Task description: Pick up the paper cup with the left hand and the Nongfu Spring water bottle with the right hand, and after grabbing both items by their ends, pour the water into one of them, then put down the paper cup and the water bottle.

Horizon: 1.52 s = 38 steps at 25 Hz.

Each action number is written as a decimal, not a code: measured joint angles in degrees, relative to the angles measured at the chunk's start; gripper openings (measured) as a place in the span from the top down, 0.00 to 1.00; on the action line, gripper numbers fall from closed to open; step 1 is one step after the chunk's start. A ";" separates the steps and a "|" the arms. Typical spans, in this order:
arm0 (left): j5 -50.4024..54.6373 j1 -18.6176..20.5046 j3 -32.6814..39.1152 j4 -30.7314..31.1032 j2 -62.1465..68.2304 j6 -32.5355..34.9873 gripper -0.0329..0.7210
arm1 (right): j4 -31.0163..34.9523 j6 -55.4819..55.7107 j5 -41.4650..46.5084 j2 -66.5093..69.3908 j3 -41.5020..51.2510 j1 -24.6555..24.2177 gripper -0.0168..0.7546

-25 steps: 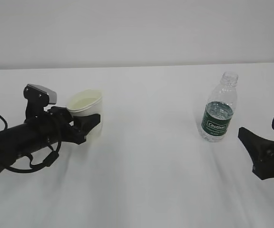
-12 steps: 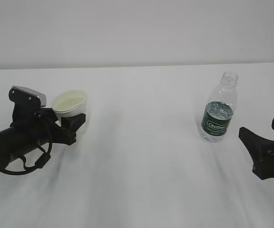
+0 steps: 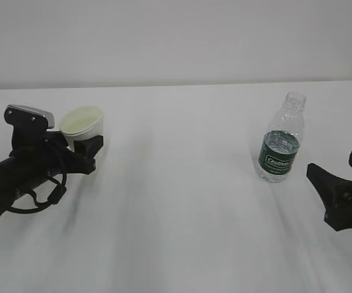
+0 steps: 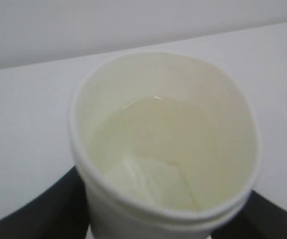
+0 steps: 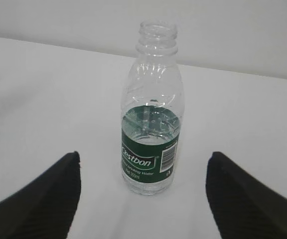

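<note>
**Desk:** What do I have in the exterior view?

**Operator:** Far left of the white table, my left hand lies low and nearly level, arm reaching in from the left edge, grey camera block on top. Its jaws stand clamped on the paper cup, which tips slightly toward the camera — mouth up, long axis close to vertical. On the right, the C'estbon water bottle stands upright on the table, open neck up, green label facing us. My right hand sits low at the right edge, just beside the bottle but apart from it, fingers spread wide with nothing between them.

**Desk:** Left wrist view?

**Operator:** The cup fills the picture, its rolled rim toward the lens, clear liquid pooled inside. Dark fingers press its sides at the bottom corners.

**Desk:** And the right wrist?

**Operator:** The bottle stands centred and vertical, partly filled, uncapped — framed by both black fingers, which are well apart and clear of it.
</note>
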 joint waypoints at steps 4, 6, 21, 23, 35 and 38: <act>0.00 0.00 -2.33 0.00 0.00 0.00 0.34 | 0.00 0.00 0.00 0.00 0.00 0.00 0.21; 0.00 0.00 -3.07 0.00 0.00 0.11 0.34 | 0.00 0.00 0.00 0.00 0.00 0.00 0.21; -0.25 0.00 -5.23 -0.60 4.97 0.21 0.34 | 0.00 0.00 0.00 0.00 0.08 0.00 0.21; -0.25 0.00 -5.23 -0.65 5.32 0.21 0.34 | 0.00 0.00 0.00 0.00 0.08 0.00 0.21; -0.25 0.00 -6.24 -0.78 7.10 0.21 0.34 | 0.00 0.10 0.00 0.00 0.08 0.00 0.21; -0.25 0.00 -6.24 -0.78 7.10 0.21 0.33 | 0.00 0.31 0.00 0.00 0.08 0.00 0.21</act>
